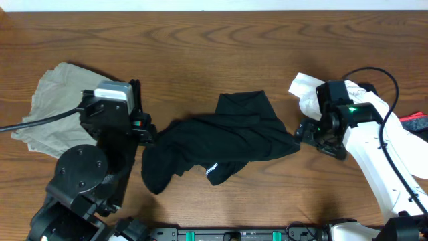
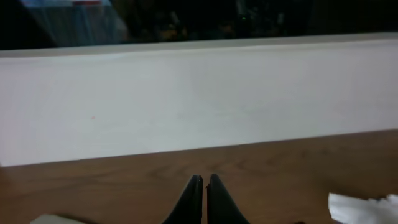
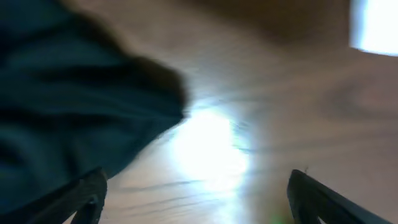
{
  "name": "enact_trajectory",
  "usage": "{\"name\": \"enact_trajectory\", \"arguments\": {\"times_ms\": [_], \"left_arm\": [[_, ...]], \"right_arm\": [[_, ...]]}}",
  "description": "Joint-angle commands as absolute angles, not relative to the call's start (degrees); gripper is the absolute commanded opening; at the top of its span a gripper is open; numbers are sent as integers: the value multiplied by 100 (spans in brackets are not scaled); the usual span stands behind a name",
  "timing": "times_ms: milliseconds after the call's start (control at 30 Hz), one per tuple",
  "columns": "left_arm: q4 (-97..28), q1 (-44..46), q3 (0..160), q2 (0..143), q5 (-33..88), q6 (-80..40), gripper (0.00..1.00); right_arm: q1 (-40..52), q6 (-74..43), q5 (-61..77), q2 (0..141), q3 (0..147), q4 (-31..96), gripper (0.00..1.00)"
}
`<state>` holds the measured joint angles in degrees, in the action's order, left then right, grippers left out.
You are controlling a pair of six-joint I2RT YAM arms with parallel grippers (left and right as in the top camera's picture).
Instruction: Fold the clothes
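Note:
The clothes lie on the wooden table. A black garment (image 1: 224, 140) with small white lettering (image 1: 212, 169) is crumpled in the middle. A grey-beige one (image 1: 50, 100) lies far left and a white one (image 1: 306, 90) at the right. My left gripper (image 1: 148, 132) is held high above the table, pointing forward; its fingers (image 2: 194, 196) are shut with nothing showing between the tips. My right gripper (image 1: 301, 134) is at the black garment's right tip. In the right wrist view its fingers (image 3: 87, 196) stand wide open over bare wood, with black cloth (image 3: 74, 93) at the upper left, beside the left finger.
A white band (image 2: 199, 99) runs beyond the table's far edge. The white garment's corner (image 2: 364, 208) shows low right in the left wrist view. A dark and red item (image 1: 416, 124) lies at the right edge. A black cable (image 1: 40, 120) crosses the beige garment.

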<state>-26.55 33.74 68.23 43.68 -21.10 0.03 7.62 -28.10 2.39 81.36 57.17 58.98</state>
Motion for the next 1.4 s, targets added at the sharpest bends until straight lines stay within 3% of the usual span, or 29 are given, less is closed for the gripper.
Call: {"name": "enact_trajectory", "arguments": {"times_ms": [0, 267, 300, 367, 400, 500, 900, 1367], "left_arm": [[-2912, 3343, 6934, 4412, -1885, 16, 6], [-4783, 3343, 6895, 5048, -1883, -239, 7], [-4991, 3343, 6884, 5179, -1883, -381, 11], [-5312, 3343, 6855, 5450, -1885, -558, 43], [-5468, 3343, 6845, 5625, -1885, -604, 52], [-5780, 3343, 6845, 6160, -1887, -779, 63], [-6121, 3094, 6654, 7999, -1798, -2432, 70], [-5330, 2923, 5516, 8274, -1518, -3208, 70]], "right_arm": [[722, -2224, 843, 8073, 5734, 5769, 90], [908, -1435, 1546, 8075, 5734, 4167, 89], [952, -1431, 1549, 8075, 5734, 4029, 89], [1017, -1433, 1544, 8079, 5734, 3885, 89], [1020, -1437, 1542, 8079, 5734, 3870, 89], [1020, -1474, 1387, 8082, 5732, 3972, 88], [1013, -1448, 878, 8082, 5732, 4473, 90], [1013, -1450, 880, 8082, 5732, 4525, 89]]}}
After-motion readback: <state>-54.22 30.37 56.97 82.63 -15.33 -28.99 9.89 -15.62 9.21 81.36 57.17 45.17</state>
